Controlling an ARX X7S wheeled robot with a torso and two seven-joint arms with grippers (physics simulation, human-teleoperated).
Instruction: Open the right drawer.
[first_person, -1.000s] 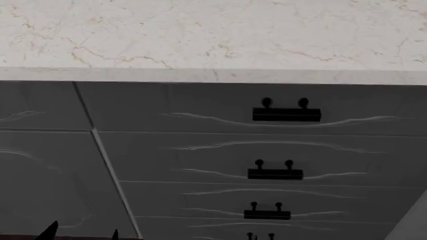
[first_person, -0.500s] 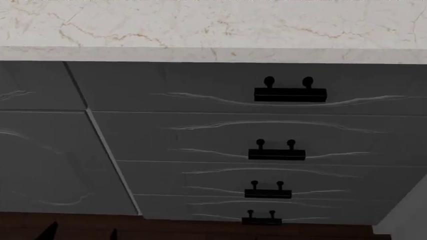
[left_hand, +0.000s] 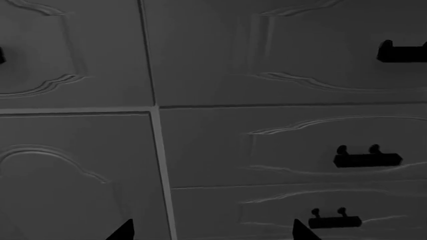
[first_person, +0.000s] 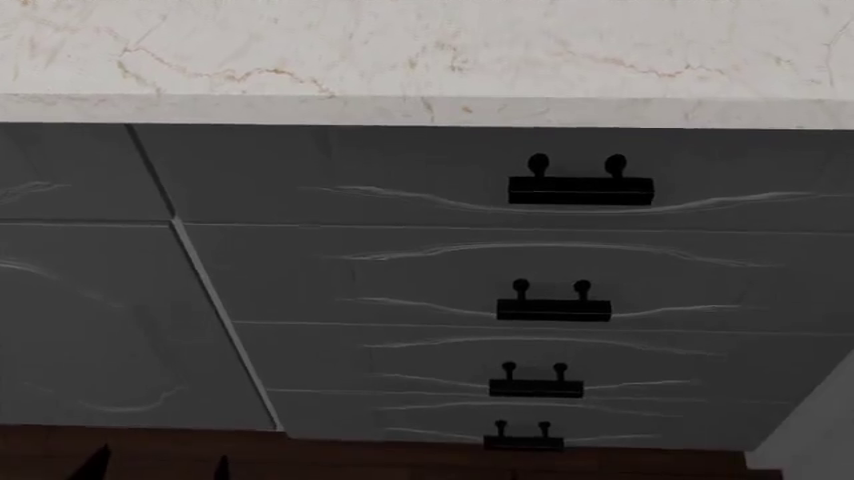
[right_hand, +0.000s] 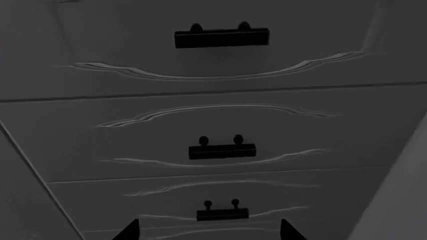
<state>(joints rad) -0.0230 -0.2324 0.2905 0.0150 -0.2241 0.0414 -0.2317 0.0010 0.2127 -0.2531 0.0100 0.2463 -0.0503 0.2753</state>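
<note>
The right drawer is the top wide dark-grey front under the marble counter, shut, with a black bar handle on two ball-topped posts. It also shows in the right wrist view, with its handle far from my right gripper, which is open and empty. Only the tips of my left gripper show at the head view's bottom left, low before the cabinet door. In its own view the left gripper is open and empty. The right gripper is out of the head view.
The marble counter overhangs the fronts. Below the right drawer are several more shut wavy-line drawers with like handles. A narrower grey drawer front and an arched cabinet door lie to the left. Dark wooden floor runs below.
Between one second and half a second ago the head view shifted, so the cabinet moved up in the picture and the floor appeared. Since then nothing has visibly moved.
</note>
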